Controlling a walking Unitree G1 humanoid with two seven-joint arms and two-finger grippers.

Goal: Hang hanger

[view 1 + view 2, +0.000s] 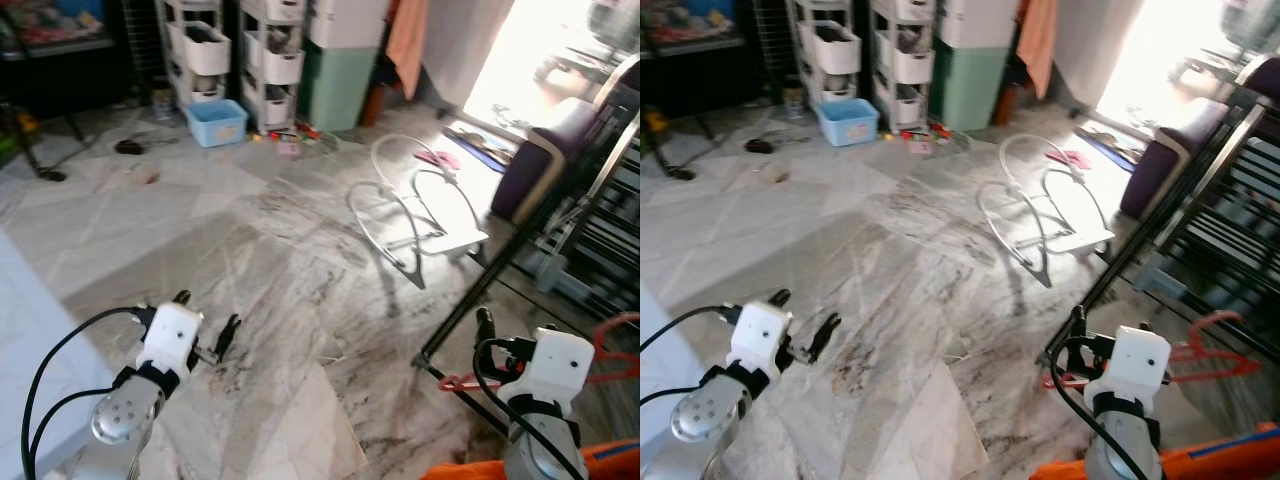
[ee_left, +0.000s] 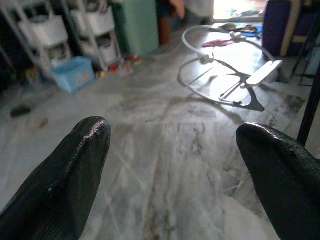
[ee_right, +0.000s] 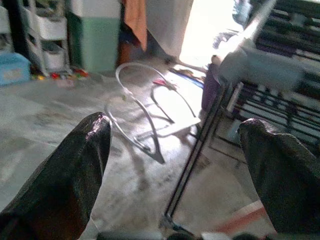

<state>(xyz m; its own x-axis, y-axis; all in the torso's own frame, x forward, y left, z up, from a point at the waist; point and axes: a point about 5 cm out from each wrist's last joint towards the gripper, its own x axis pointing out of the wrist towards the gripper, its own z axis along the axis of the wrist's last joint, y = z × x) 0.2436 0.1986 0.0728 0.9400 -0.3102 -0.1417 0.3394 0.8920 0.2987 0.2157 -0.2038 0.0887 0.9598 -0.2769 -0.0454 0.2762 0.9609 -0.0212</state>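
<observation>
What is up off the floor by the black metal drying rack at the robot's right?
A red plastic hanger is up off the marble floor by the black metal drying rack. The right gripper covers the hanger's near end; both grippers are open and hold nothing.

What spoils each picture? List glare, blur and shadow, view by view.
Left and right eye views: the doorway is blown out white. Left wrist view: the near fingers are fairly sharp, the floor beyond soft. Right wrist view: blurred throughout, with the rack smeared.
</observation>
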